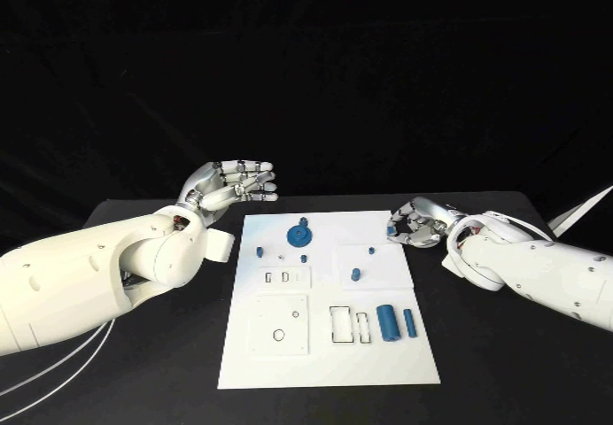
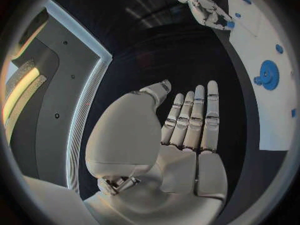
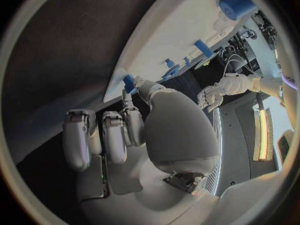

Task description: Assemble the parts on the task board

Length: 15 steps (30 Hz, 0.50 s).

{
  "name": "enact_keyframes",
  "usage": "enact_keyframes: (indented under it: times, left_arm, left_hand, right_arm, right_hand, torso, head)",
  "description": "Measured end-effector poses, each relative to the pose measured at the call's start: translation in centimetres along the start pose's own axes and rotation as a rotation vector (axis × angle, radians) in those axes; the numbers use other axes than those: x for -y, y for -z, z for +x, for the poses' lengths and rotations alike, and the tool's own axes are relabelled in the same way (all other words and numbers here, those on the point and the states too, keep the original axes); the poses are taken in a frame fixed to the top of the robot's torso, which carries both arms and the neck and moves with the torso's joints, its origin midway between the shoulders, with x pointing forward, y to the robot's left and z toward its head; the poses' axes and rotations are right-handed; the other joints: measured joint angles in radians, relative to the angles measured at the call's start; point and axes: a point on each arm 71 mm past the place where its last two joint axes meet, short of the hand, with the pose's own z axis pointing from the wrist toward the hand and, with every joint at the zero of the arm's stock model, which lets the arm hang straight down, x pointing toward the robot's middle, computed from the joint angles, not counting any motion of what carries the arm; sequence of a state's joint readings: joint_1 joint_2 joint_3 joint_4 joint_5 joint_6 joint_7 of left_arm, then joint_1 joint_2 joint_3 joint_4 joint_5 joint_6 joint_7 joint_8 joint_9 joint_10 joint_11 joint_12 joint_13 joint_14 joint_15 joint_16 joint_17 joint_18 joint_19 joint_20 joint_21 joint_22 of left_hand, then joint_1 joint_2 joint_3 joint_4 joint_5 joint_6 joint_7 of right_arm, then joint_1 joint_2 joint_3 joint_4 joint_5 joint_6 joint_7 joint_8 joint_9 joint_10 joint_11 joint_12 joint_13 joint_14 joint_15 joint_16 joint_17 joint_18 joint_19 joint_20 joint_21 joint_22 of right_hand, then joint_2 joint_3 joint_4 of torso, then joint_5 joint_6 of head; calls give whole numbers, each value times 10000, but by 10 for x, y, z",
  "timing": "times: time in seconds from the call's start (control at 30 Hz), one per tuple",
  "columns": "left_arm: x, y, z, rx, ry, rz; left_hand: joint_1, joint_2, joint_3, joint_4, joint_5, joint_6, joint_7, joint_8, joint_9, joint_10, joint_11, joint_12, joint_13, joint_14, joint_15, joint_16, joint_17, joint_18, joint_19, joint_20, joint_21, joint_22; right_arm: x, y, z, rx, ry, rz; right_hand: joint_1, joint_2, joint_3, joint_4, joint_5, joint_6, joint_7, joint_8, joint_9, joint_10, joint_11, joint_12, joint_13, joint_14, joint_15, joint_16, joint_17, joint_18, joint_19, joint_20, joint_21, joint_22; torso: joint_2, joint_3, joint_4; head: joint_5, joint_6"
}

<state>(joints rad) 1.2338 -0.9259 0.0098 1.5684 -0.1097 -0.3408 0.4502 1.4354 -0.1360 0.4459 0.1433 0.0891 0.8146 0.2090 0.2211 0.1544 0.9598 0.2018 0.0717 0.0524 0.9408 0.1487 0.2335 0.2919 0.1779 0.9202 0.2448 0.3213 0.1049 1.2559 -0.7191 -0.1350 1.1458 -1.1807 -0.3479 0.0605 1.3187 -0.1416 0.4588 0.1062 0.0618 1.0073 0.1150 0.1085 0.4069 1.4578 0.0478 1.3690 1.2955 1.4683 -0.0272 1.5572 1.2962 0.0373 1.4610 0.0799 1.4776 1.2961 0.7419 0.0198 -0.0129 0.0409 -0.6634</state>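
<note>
Task board point(image 1: 326, 354): white plate, centre of black table point(image 1: 511, 354). 
Blue gear point(image 1: 300, 235): on the board's far part. 
Two blue cylinders point(image 1: 387, 323): lying side by side, near right part of the board. 
Left hand point(image 1: 234, 183): raised off the board's far left corner, fingers extended together, holding nothing. 
Right hand point(image 1: 418, 222): at the board's far right edge, pinching a small blue part point(image 3: 129, 82) between thumb and finger.
</note>
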Motion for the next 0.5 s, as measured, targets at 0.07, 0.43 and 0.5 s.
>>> enact_keyframes:
  times: [0.07, 0.43, 0.5]
  left_arm:
    - [0, 0, 0, 1, 0, -1]
    - [0, 0, -1, 27, -15, -10]
    - [0, 0, -2, 32, -17, -11]
  left_hand:
    - [0, 0, 0, 0, 0, 0, 0, 0, 0, 0, 0, 0, 0, 0, 0, 0, 0, 1, 0, 0, 0, 0]
    - [0, 0, 0, 0, 0, 0, 0, 0, 1, 0, 0, 0, 0, 0, 0, 0, 0, 0, 0, 0, 0, 1]
    - [0, 0, 0, 0, 0, 0, 0, 0, 1, 0, 0, 0, 0, 0, 0, 0, 0, 1, 0, 0, 0, 1]
  right_arm:
    - [0, 0, 0, 57, 4, 22]
    - [-11, 6, -3, 687, -16, -29]
    - [-19, 8, -5, 865, -24, -53]
  right_hand:
    - [94, 94, 1, -1, -1, -3, -1, -1, -8, 73, -72, 1, 0, 1, -3, 0, 0, 0, 1, -1, 0, 0]
    - [91, 91, 71, -70, -2, -3, 1, -1, -10, 69, -70, 114, 0, -1, -4, 0, 0, 0, 1, -2, 115, 0]
    - [90, 91, 71, -71, -1, -3, 1, -1, -10, 68, -70, 114, 0, -1, -4, 0, 0, -1, 1, -2, 116, 0]
  torso:
    - [0, 0, 0]
    - [-16, 0, -9]
    - [-22, -2, -13]
  head:
    - [-2, 0]
    - [8, -18]
    - [9, -19]
